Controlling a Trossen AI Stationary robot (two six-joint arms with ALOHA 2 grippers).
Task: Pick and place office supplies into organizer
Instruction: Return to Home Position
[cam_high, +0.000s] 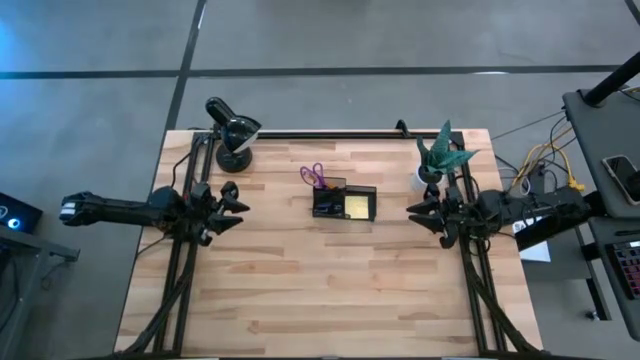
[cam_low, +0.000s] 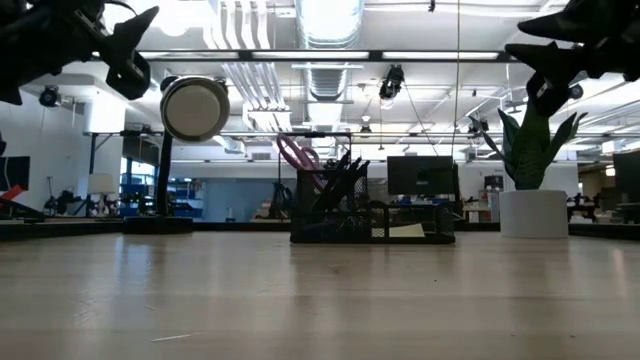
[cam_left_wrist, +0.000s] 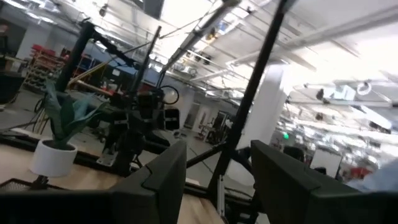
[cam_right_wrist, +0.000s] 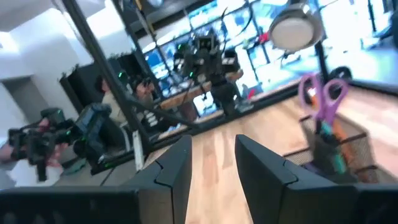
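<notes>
High view shows us the organizer (cam_high: 344, 202) in the middle of the table (cam_high: 300, 300), with purple scissors (cam_high: 313, 175) and yellow sticky pad (cam_high: 357, 207) inside. We see nothing loose left, so we judge the sorting done. Both the left gripper (cam_high: 240, 213) and the right gripper (cam_high: 412, 215) hover well off to each side, fingers parted and empty.

No text, label, brand, number or sign can be read in any view. In the left wrist view, a small green glowing sign (cam_left_wrist: 285, 134) on a white pillar (cam_left_wrist: 275, 106), right of centre, is too blurred to read. In the low view, a dark monitor (cam_low: 421, 176) right of centre shows no legible writing. In the high view, a keyed device (cam_high: 628, 268) at the lower right edge and a blue-lit device (cam_high: 12, 217) at the left edge are too small for any markings to be made out.
</notes>
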